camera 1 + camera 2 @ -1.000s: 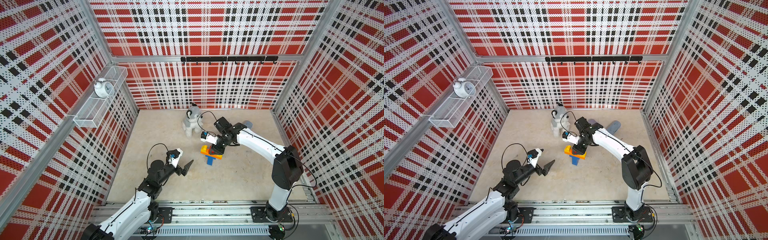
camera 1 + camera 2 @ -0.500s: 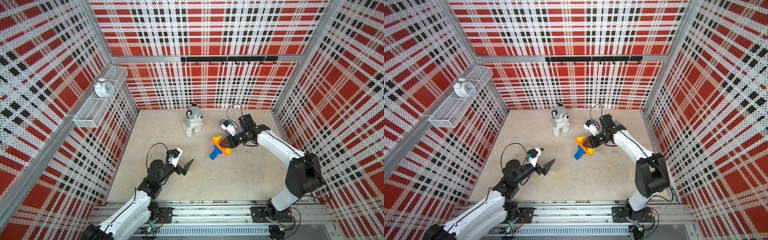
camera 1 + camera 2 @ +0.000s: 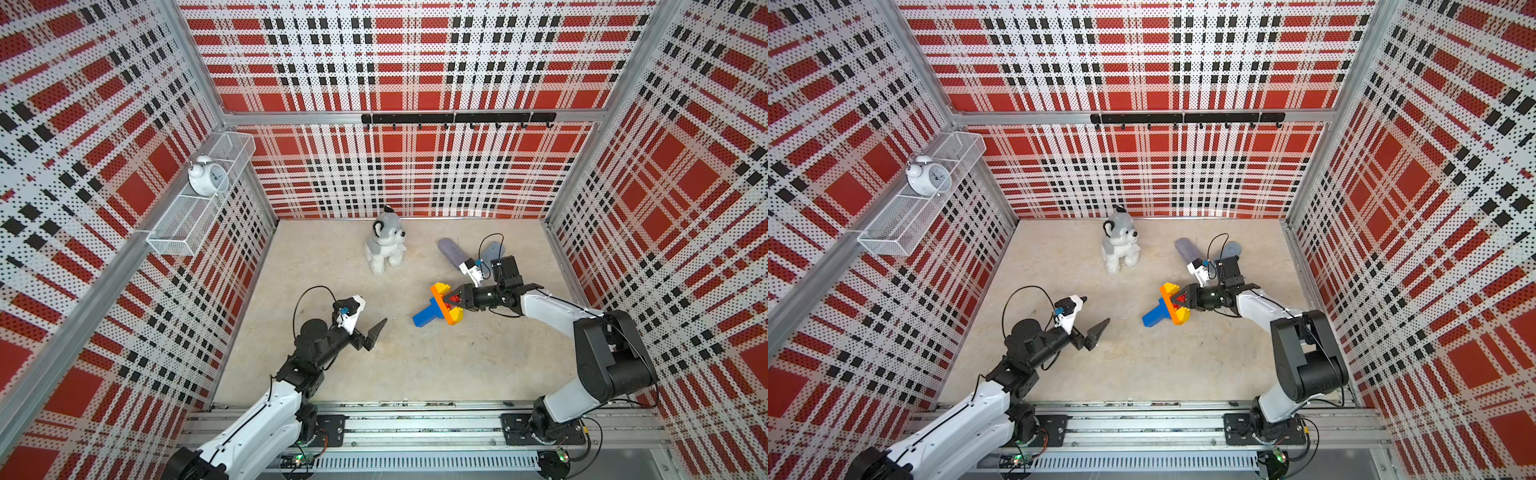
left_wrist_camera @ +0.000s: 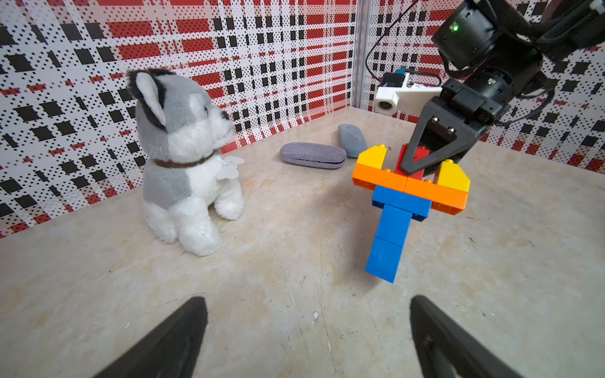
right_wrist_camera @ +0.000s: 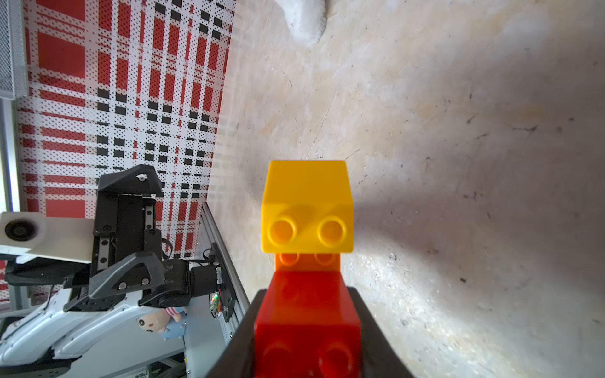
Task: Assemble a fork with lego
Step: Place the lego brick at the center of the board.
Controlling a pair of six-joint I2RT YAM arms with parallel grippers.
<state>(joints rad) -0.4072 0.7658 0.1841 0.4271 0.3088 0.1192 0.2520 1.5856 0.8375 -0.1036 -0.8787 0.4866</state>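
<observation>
across the pale, scuffed stone-look tabletop (image 3: 415, 374), boxed by red, white and black plaid perforated panels (image 3: 415, 62), the fork (image 3: 436, 307) was right of centre, its blue handle pointing toward the left gripper (image 3: 1093, 312). the right gripper (image 3: 455, 298) was clamped tight on the red middle prong; whether the handle end touched the surface was unclear. the left gripper hovered spread wide, holding nothing, well apart from the fork. a plush husky (image 3: 384, 245) sat near the back wall, two grey-blue cases (image 3: 451, 251) near it. a wire shelf (image 3: 183, 232) on a side wall carried a white alarm clock (image 3: 208, 179); a black hook rail (image 3: 457, 118) ran along the back.
</observation>
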